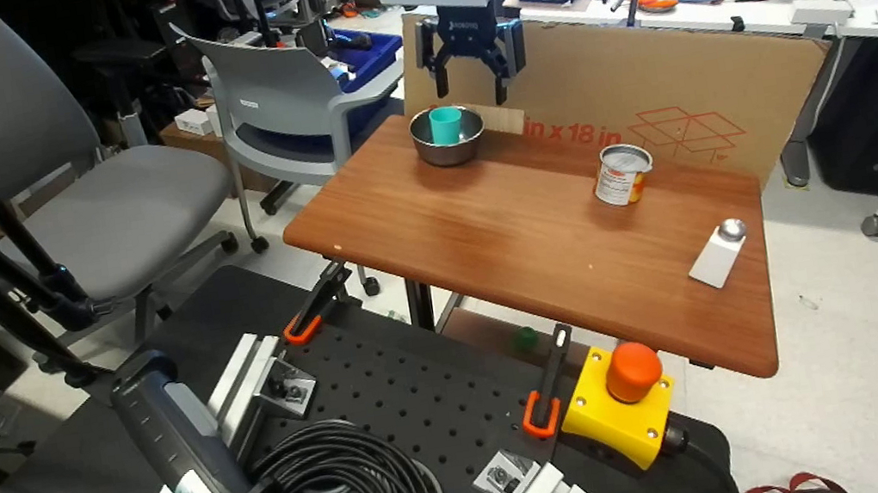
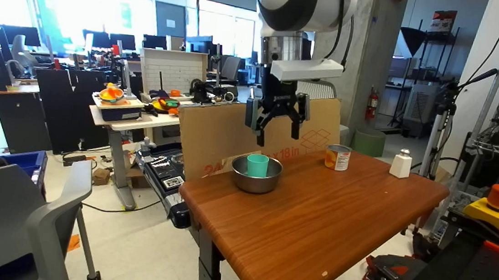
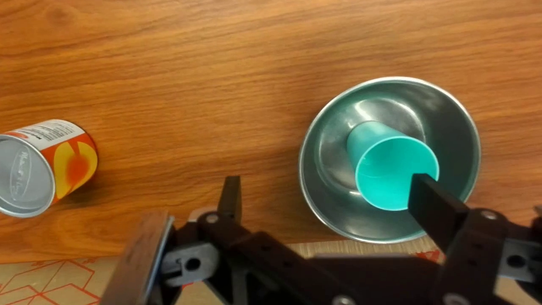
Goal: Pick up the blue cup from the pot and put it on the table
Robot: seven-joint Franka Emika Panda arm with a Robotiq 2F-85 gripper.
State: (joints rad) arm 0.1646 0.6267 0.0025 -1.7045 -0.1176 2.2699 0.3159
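The blue cup (image 1: 446, 127) stands upright inside the silver metal pot (image 1: 451, 154), near a corner of the wooden table (image 1: 480, 227). The cup (image 2: 257, 166), pot (image 2: 256, 186) and table (image 2: 314, 224) also show in an exterior view. My gripper (image 1: 472, 92) is open and empty above the pot, fingers pointing down; it also shows here (image 2: 277, 139). In the wrist view, the gripper (image 3: 326, 178) has its right finger overlapping the rim of the cup (image 3: 389, 169) and its left finger over bare table (image 3: 190, 106). The pot (image 3: 334, 209) surrounds the cup.
A food can (image 1: 622, 175) stands on the table beside the pot and shows in the wrist view (image 3: 74, 161). A white shaker (image 2: 401, 164) with a metal top is farther along. A cardboard sheet (image 2: 213, 132) stands upright along the table's back edge.
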